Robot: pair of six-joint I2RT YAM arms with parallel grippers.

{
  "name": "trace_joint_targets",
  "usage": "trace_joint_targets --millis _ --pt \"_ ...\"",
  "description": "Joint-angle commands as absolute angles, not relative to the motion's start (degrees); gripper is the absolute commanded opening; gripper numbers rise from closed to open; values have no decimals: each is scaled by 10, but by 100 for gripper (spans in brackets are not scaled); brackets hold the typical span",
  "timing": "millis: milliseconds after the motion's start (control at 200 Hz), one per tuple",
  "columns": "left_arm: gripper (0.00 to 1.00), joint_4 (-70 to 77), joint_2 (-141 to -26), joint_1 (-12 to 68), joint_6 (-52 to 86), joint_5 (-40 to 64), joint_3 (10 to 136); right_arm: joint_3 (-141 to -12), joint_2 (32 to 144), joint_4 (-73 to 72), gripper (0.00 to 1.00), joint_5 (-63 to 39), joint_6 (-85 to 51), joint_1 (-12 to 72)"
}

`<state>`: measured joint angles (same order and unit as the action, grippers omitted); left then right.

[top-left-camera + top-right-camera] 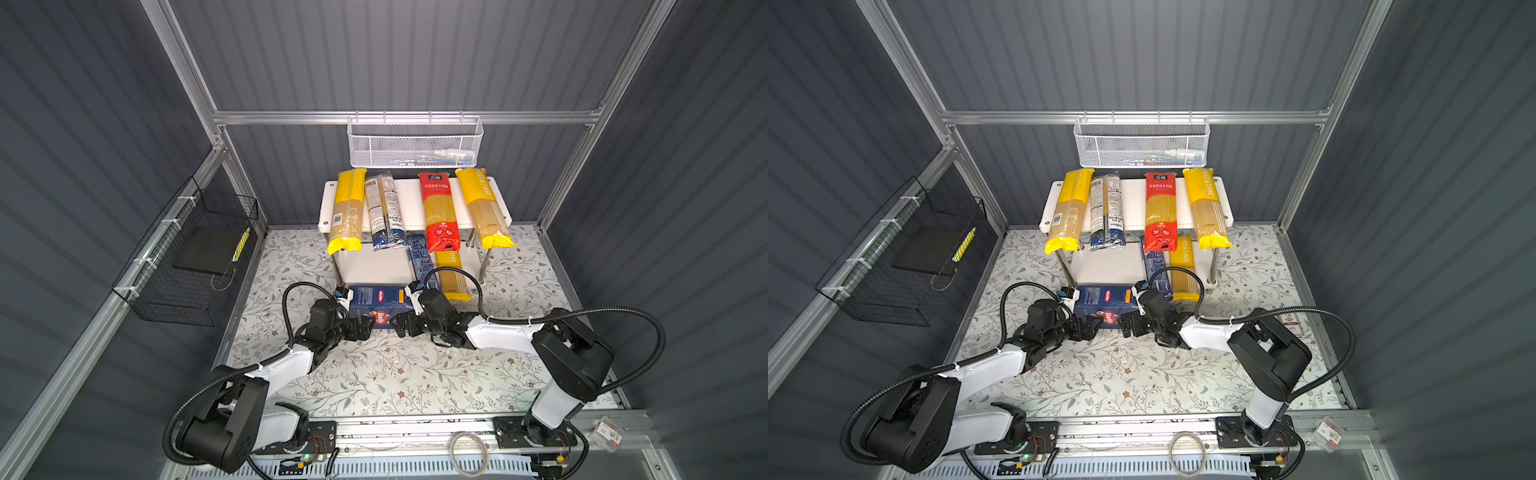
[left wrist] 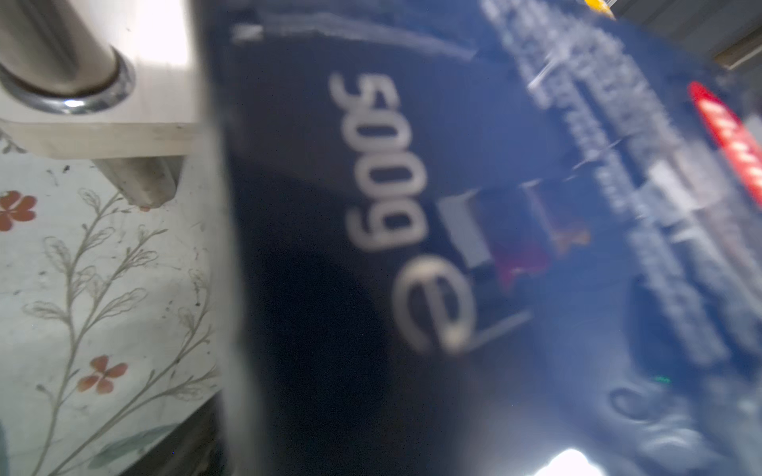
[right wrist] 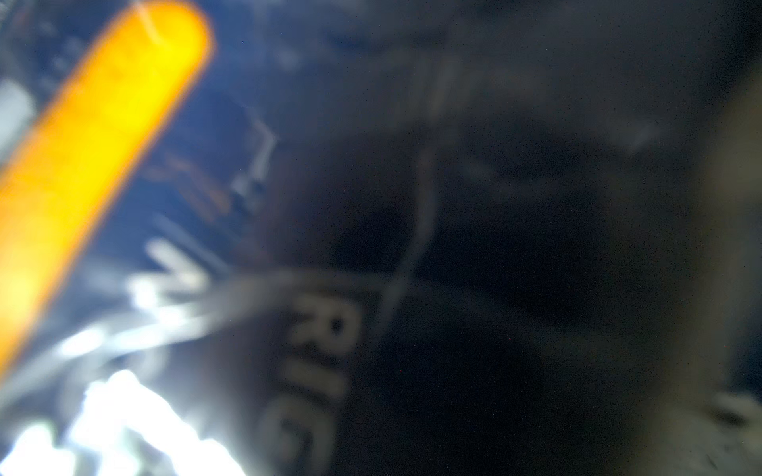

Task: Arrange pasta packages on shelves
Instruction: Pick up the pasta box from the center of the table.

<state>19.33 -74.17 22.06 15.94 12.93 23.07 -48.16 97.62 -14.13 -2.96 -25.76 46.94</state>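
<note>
My left end effector (image 1: 360, 328): wide open | my right end effector (image 1: 402, 326): wide open | both flank the wide blue box (image 1: 376, 301) on the worktop (image 1: 374, 374).

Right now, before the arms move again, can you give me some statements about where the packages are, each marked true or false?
1. The red bag lies on the top shelf. True.
2. The narrow blue box lies on the lower shelf beside a yellow bag. True.
3. The wide Barilla box stands on the lower shelf. False: it stands on the table in front of the lower shelf, between the left gripper and the right gripper.
4. The white mesh basket stands on the table. False: it hangs from the back rail, above the top shelf.
</note>
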Motion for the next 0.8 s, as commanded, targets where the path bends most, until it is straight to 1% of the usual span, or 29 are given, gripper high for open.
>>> trace_joint_targets --millis 0,190,565,695,795 --pt "99 249 -753 224 176 182 243 -512 983 -162 99 -52 -264 482" --pt "98 274 -755 229 192 229 264 -533 977 -165 99 -50 -264 496" --pt "98 214 -656 236 178 222 294 -553 924 -168 99 -30 -247 499" --pt "99 212 -675 236 163 221 314 -567 927 -170 99 -17 -236 499" --pt "99 241 -702 236 163 229 320 -578 936 -178 99 -13 -226 499"
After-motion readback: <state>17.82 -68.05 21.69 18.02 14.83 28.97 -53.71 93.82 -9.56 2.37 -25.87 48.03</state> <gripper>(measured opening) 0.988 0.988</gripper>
